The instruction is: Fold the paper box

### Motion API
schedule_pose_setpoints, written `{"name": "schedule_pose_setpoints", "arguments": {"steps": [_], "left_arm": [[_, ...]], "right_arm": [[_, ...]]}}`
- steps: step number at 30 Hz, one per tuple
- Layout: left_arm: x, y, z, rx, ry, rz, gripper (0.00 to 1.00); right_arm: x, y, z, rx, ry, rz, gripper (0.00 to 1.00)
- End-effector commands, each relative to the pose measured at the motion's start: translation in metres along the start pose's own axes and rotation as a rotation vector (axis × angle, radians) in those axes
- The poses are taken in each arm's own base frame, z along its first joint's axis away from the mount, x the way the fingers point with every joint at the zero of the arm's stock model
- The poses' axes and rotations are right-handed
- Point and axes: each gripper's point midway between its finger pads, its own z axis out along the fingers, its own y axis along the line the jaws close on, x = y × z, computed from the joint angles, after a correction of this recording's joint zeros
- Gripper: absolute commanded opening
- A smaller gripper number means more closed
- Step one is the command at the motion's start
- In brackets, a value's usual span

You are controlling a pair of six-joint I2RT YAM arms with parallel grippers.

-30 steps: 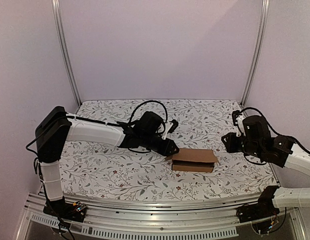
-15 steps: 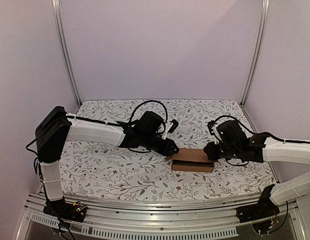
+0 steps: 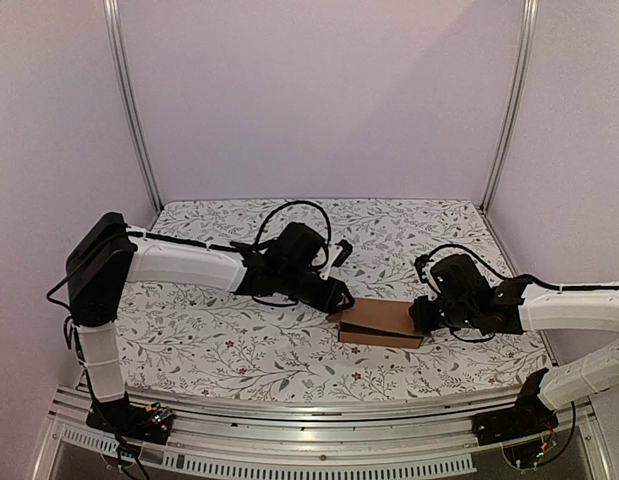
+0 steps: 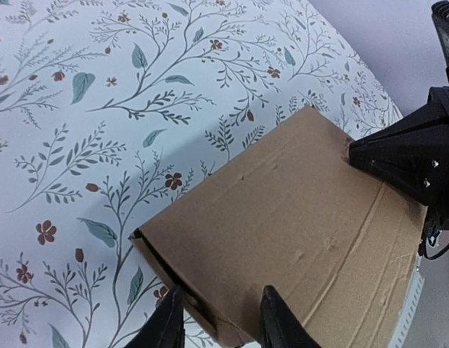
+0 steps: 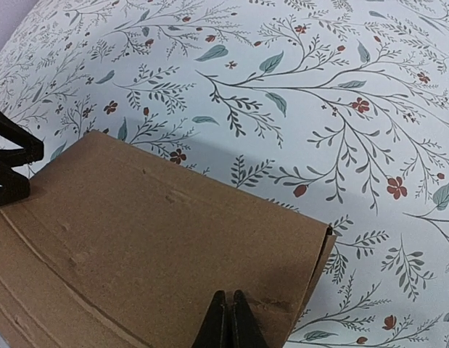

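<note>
Paper box lies on the flowered desk, right of the middle and toward the near side. It is already a shallow, partly closed shape. Its lid is partly down, but at the left end a dark slit shows under the lid edge, so I judge it is not yet fully seated.

At this left end is the left pincer. Its fingers stand apart with the near left corner of the box between them. Whether they press on the cardboard I cannot tell.

At the right end is the right pincer. Its tips are brought together, and they rest on top of the lid close to the right edge.

The step in hand seems to be the last one: pressing the lid flat and closing the box. The next move probably calls for a downward push on the lid. The left end must be kept steady so the box does not slide on the cloth. The slit at the left must also be closed without crushing the corner.
</note>
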Motion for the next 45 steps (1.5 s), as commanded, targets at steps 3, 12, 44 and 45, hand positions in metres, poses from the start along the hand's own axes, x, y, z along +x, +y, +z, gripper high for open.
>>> {"name": "schedule_pose_setpoints", "arguments": {"steps": [3, 12, 44, 45], "left_arm": [[0.009, 0.009, -0.021, -0.070, 0.004, -0.015, 0.41], [0.007, 0.032, -0.050, -0.107, -0.053, -0.105, 0.40], [0.058, -0.018, 0.025, 0.200, 0.124, -0.186, 0.42], [0.058, -0.019, 0.025, 0.203, 0.124, -0.185, 0.42]], "right_arm": [[0.009, -0.004, -0.001, 0.006, 0.016, 0.005, 0.01], [0.010, -0.002, 0.002, 0.002, 0.020, -0.001, 0.01], [0.012, -0.001, 0.004, 0.002, 0.027, 0.000, 0.01], [0.013, -0.001, 0.004, 0.001, 0.027, 0.000, 0.01]]}}
